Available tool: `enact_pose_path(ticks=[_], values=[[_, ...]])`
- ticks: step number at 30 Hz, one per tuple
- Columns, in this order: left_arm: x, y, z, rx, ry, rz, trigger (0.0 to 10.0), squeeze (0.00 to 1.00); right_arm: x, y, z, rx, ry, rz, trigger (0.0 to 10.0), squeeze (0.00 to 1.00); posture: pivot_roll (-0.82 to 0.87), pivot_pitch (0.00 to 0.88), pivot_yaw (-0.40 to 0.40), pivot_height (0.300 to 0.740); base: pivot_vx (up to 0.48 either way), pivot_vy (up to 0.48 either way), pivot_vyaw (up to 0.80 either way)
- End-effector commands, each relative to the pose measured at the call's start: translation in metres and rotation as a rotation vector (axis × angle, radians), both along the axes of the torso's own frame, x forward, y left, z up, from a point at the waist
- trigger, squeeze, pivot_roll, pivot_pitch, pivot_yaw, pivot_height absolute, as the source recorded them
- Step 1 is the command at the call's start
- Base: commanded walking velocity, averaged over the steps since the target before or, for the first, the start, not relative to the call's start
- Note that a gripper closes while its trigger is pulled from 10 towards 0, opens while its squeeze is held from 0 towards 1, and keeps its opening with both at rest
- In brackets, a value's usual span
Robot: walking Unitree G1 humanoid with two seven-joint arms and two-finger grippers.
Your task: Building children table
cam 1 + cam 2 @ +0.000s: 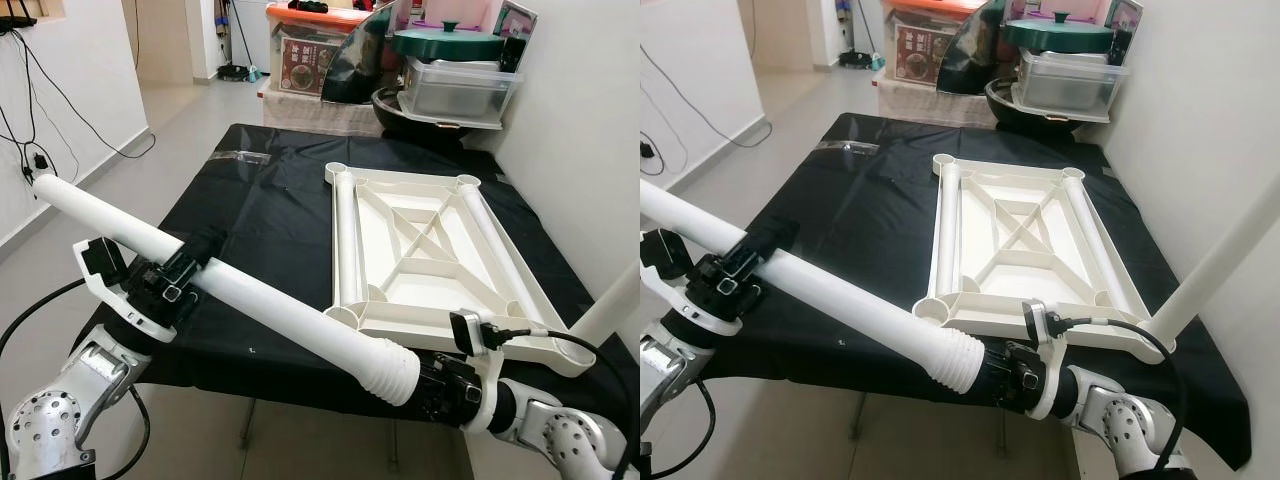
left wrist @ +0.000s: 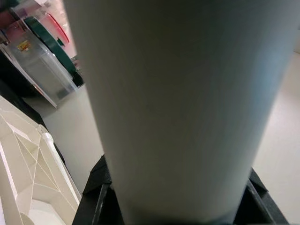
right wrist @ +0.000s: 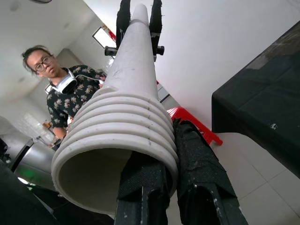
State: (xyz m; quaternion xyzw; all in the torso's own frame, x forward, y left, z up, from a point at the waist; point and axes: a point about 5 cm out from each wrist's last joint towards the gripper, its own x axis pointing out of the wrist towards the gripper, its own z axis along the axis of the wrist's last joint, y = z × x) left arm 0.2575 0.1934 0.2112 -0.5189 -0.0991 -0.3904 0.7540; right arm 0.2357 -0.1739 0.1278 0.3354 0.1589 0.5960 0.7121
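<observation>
A long white table leg [image 1: 280,305] with a ribbed end [image 1: 390,370] hangs at a slant over the near edge of the table. My left gripper [image 1: 185,268] is shut around its plain shaft. My right gripper [image 1: 428,385] is at the ribbed end; in the right wrist view its fingers [image 3: 201,187] pinch the rim of the open mouth. The white tabletop [image 1: 420,250] lies upside down on the black cloth, with a round corner socket [image 1: 342,316] just beyond the leg. The left wrist view shows the shaft [image 2: 178,108] up close.
A second white leg [image 1: 1215,260] stands in the tabletop's near right corner socket. The black-covered table [image 1: 270,200] has bare cloth on its left half. A clear bin with a green lid [image 1: 455,85] and boxes stand behind. Cables [image 1: 30,150] hang at left. A person [image 3: 61,89] stands nearby.
</observation>
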Motion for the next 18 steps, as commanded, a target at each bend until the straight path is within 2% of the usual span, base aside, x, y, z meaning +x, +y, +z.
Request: enact_pose_path(ticks=[1, 10, 11, 12, 14, 15, 17, 18], values=[[-0.004, -0.002, 0.014, -0.003, -0.088, -0.037, 0.0, 0.00, -0.004, -0.003, -0.017, -0.133, 0.079, -0.012, 0.0, 0.00, 0.06, 0.000, -0.074, 0.740, 0.000, 0.000, 0.00], [0.003, 0.007, 0.021, -0.046, -0.115, 0.046, 0.0, 0.00, 0.000, -0.002, -0.021, -0.134, 0.073, -0.057, 0.0, 0.00, 0.05, 0.000, -0.074, 0.740, 0.000, 0.000, 0.00], [0.006, 0.010, 0.023, -0.064, -0.123, 0.075, 0.0, 0.00, 0.001, -0.001, -0.023, -0.127, 0.076, -0.081, 0.0, 0.00, 0.05, 0.000, -0.076, 0.740, 0.000, 0.000, 0.00], [0.008, 0.012, 0.025, -0.075, -0.128, 0.093, 0.0, 0.00, 0.005, 0.000, -0.028, -0.162, 0.084, -0.133, 0.0, 0.00, 0.05, 0.000, -0.075, 0.740, 0.000, 0.000, 0.00], [0.008, 0.012, 0.025, -0.075, -0.128, 0.093, 0.0, 0.00, 0.005, 0.000, -0.028, -0.162, 0.084, -0.133, 0.0, 0.00, 0.05, 0.000, -0.075, 0.740, 0.000, 0.000, 0.00], [0.010, 0.013, 0.026, -0.081, -0.133, 0.102, 0.0, 0.00, 0.008, 0.001, -0.034, -0.217, 0.092, -0.178, 10.0, 0.00, 0.04, 0.000, -0.074, 0.740, 0.000, 0.000, 0.00], [0.010, 0.013, 0.026, -0.081, -0.133, 0.102, 0.0, 0.00, 0.008, 0.001, -0.034, -0.217, 0.092, -0.178, 10.0, 0.00, 0.04, 0.000, -0.074, 0.740, 0.000, 0.000, 0.00], [0.010, 0.013, 0.026, -0.080, -0.133, 0.102, 0.0, 0.00, 0.008, 0.000, -0.036, -0.233, 0.100, -0.191, 10.0, 0.20, 0.04, 0.000, -0.074, 0.740, 0.000, 0.000, 0.00]])
